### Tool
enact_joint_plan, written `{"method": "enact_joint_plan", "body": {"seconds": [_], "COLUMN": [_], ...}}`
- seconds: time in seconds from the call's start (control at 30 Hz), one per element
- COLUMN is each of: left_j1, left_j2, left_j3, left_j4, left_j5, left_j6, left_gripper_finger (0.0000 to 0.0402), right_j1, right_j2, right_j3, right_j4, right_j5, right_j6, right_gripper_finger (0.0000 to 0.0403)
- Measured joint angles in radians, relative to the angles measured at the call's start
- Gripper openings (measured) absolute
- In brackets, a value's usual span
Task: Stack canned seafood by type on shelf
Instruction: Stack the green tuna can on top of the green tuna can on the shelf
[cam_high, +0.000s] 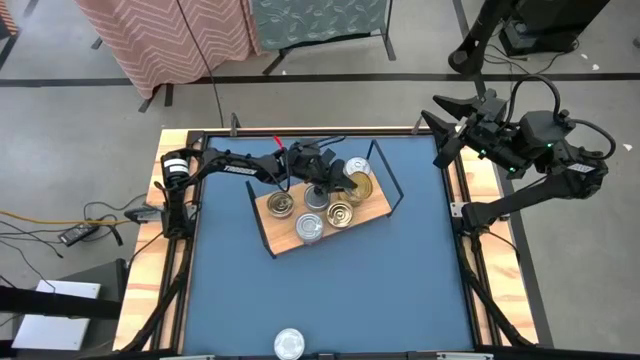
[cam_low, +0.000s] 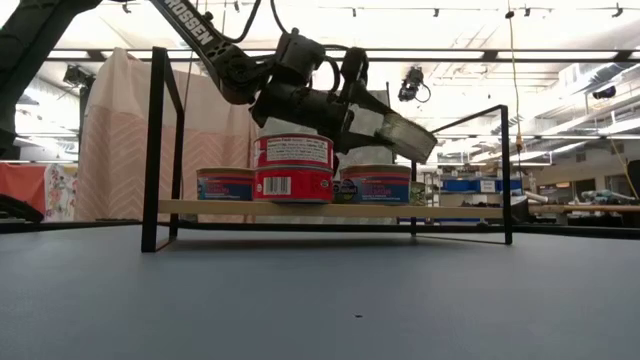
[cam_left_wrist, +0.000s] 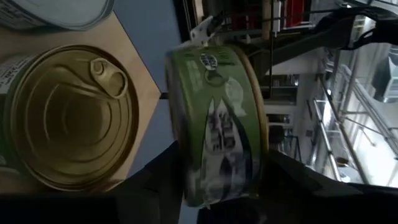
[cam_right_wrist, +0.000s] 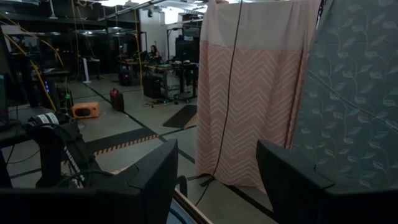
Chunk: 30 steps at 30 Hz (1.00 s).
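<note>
The shelf (cam_high: 377, 207) is a light-wood board with black wire end frames in the middle of the blue table. Several tins stand on it: gold lids (cam_high: 281, 205) (cam_left_wrist: 68, 118), silver lids (cam_high: 310, 227), a red-labelled stack (cam_low: 293, 168) and blue-labelled tins (cam_low: 225, 184). My left gripper (cam_high: 335, 172) reaches over the shelf's far side, shut on a green-labelled tin (cam_left_wrist: 217, 118) (cam_low: 398, 135) that hangs tilted above the right-hand blue tin (cam_low: 375, 185). My right gripper (cam_high: 450, 125) is raised at the table's far right corner, open, its fingers (cam_right_wrist: 155, 180) apart with nothing between them. My left gripper pinches the green-labelled tin between its two fingers (cam_left_wrist: 155, 186), one on each flat face, with the green side wall (cam_left_wrist: 221, 149) toward the wrist camera. The fingers come nearly level from the table's left. The tin is turned on edge and tilted, lifted clear of the shelf.
One silver-lidded tin (cam_high: 288, 344) lies alone at the table's near edge. The wire end frame (cam_low: 160, 150) rises at each end of the shelf. Blue table surface (cam_high: 400, 290) lies bare in front of the shelf. Cloth screens (cam_right_wrist: 249, 93) stand beyond the far edge.
</note>
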Motion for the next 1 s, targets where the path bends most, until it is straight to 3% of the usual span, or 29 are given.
{"method": "enact_joint_plan", "body": {"seconds": [0.23, 0.73, 1.0], "left_j1": [0.017, 0.089, 0.169], "left_j2": [0.0, -0.01, -0.087], "left_j3": [0.0, 0.0, 0.0], "left_j4": [0.0, -0.017, -0.031], "left_j5": [0.044, 0.192, 0.209], "left_j6": [0.0, 0.006, 0.115], "left_gripper_finger": [0.0209, 0.0211, 0.0211], "right_j1": [0.0, 0.0, 0.0], "right_j2": [0.0, 0.0, 0.0], "right_j3": [0.0, 0.0, 0.0], "right_j4": [0.0, 0.0, -0.046], "right_j5": [0.0, 0.0, 0.0], "right_j6": [0.001, 0.002, 0.02], "right_gripper_finger": [0.0229, 0.0229, 0.0219]}}
